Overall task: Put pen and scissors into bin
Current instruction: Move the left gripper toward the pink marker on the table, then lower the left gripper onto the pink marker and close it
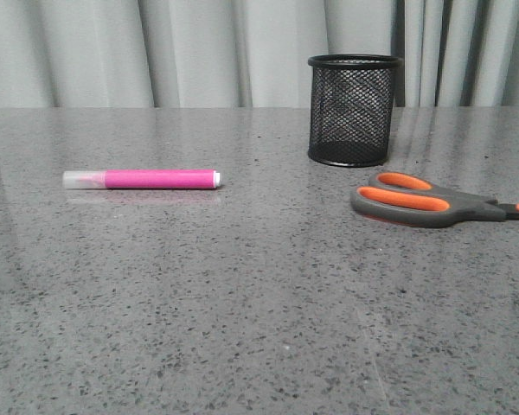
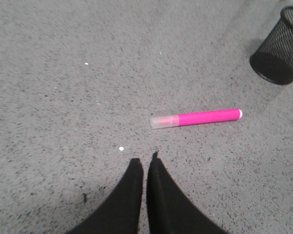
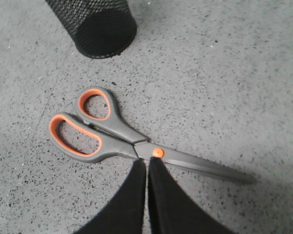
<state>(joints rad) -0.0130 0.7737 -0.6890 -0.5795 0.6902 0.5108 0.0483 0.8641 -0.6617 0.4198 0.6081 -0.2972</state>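
A: Quick status. Where's everything?

B: Nothing's in the bin [image 1: 354, 110] yet. It stands upright toward the counter's [image 1: 242, 328] far edge, right of centre. Pen [image 1: 142, 179] lies flat, left of centre, clear cap toward the left edge. Scissors [image 1: 432, 200] lie flat near the right edge, just in front of the bin, handles toward the middle, blades running off toward the right edge.

A: Grippers?

B: Both empty, w/ fingers pressed nearly together. Left gripper [image 2: 145, 163] hangs above the counter near the pen [image 2: 196, 118], not touching. Right gripper [image 3: 147, 163] sits above the scissors' [image 3: 122, 136] pivot; there's no contact.

A: Risks from here?

B: Several, imo. 1) Neither gripper can take anything while narrow like this; both must open before descending, or the tips just shove things around. 2) Pen's round, so an off-centre pinch likely rolls it away on the smooth counter. 3) Scissors lie very flat, so the fingers may scrape stone and skid off the thin blades. 4) The bin [image 3: 94, 24] looks light and is close by; a swing of the right arm or a long blade catching the rim could tip it. 5) Pen looks taller than the bin [image 2: 279, 46], so a tilted drop could topple it.
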